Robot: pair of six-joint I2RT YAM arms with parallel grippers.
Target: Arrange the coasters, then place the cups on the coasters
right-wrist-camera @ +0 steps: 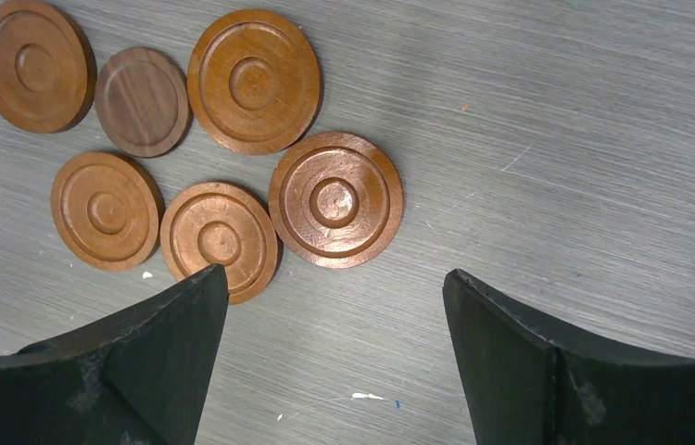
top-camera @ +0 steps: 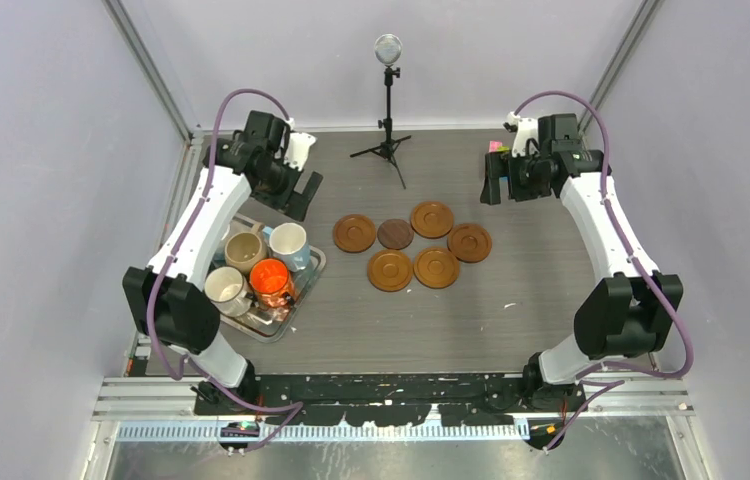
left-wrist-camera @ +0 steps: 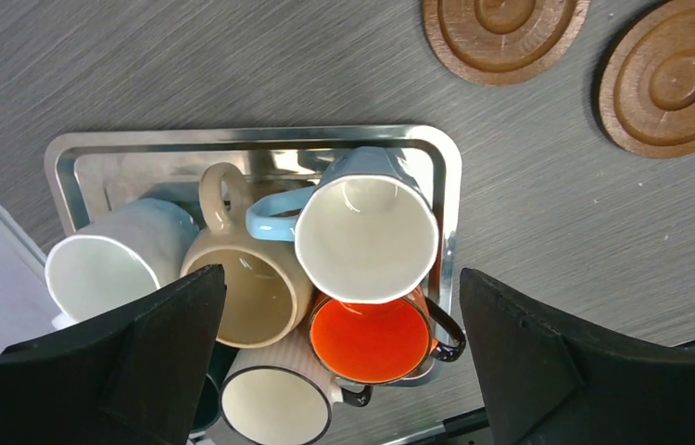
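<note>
Coasters (top-camera: 436,267) bunched mid-table, cups (left-wrist-camera: 367,236) crowded on the tray (left-wrist-camera: 233,137) at the left, nothing held.

Step, as I judge it: arranging the coasters. My left gripper (top-camera: 303,197) hangs above the tray's far end and my right gripper (top-camera: 492,190) far right of the cluster, both with fingers wide apart and empty. The discs lie edge to edge or nearly so. I would take the outer ones first, pinching each by its rim, and space them enough for handles to clear. Count: six coasters, five mid-brown with rings and one smaller dark coaster (top-camera: 395,234) in the far row. Six cups: white, beige, light blue, orange, white with a dark rim, and a dark green one showing only as a sliver. One tray, on the grey table (top-camera: 551,300).
</note>
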